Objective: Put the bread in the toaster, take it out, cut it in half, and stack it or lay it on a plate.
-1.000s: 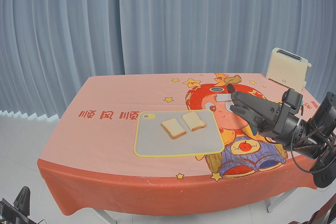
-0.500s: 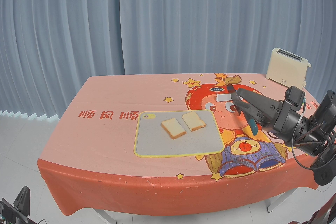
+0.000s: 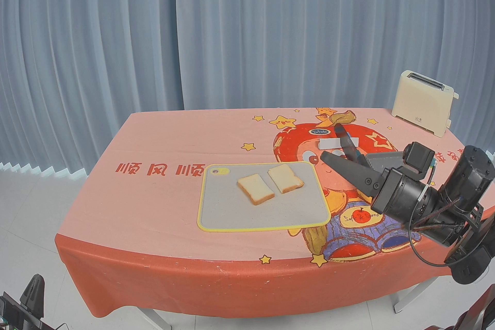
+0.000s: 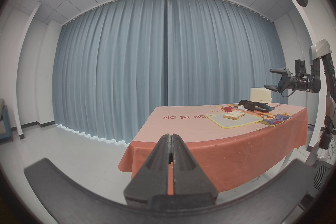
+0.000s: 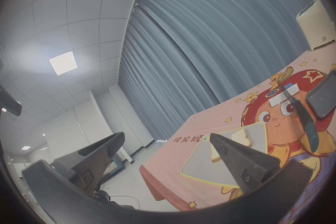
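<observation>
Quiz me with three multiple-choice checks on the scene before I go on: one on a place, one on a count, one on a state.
1. Where do the bread pieces lie?
A. on the cutting board
B. in the toaster
C. on the bare tablecloth

2. How many bread pieces are there?
A. one
B. two
C. four

3. How is the right pincer?
A. shut on the knife
B. shut on a bread piece
C. open, holding nothing

Answers:
1 A: both pieces rest on the grey, yellow-rimmed board.
2 B: the head view shows two pieces side by side.
3 C: the right wrist view shows its fingers spread wide with nothing between them.
</observation>
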